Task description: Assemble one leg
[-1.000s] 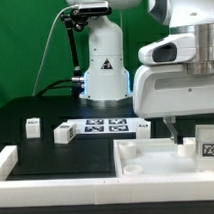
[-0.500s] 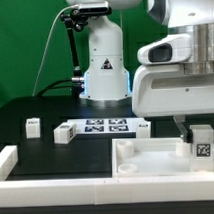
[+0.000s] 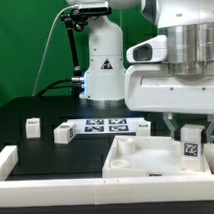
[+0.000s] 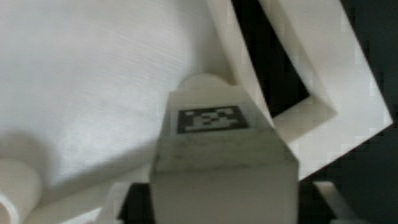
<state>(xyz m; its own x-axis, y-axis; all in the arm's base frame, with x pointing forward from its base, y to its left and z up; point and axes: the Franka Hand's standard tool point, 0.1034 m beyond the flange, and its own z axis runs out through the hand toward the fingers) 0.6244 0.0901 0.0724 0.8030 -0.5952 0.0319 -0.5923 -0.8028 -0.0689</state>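
My gripper (image 3: 189, 142) is shut on a leg (image 3: 190, 147), a small white block with a black-and-white tag, and holds it over the large white panel (image 3: 137, 159) near its right end in the exterior view. In the wrist view the leg (image 4: 221, 140) fills the middle between my dark fingers (image 4: 150, 203), its tag facing the camera, with the panel (image 4: 89, 80) under it. Three more legs lie on the black table: one (image 3: 34, 126), one (image 3: 64, 133) and one (image 3: 142, 125).
The marker board (image 3: 101, 125) lies flat behind the panel. A white L-shaped bracket (image 3: 7, 159) sits at the front of the exterior view's left. The robot base (image 3: 102, 65) stands at the back.
My gripper has closed on the leg and moved slightly toward the exterior view's left, still near the panel's right end. The panel also appears shifted left.
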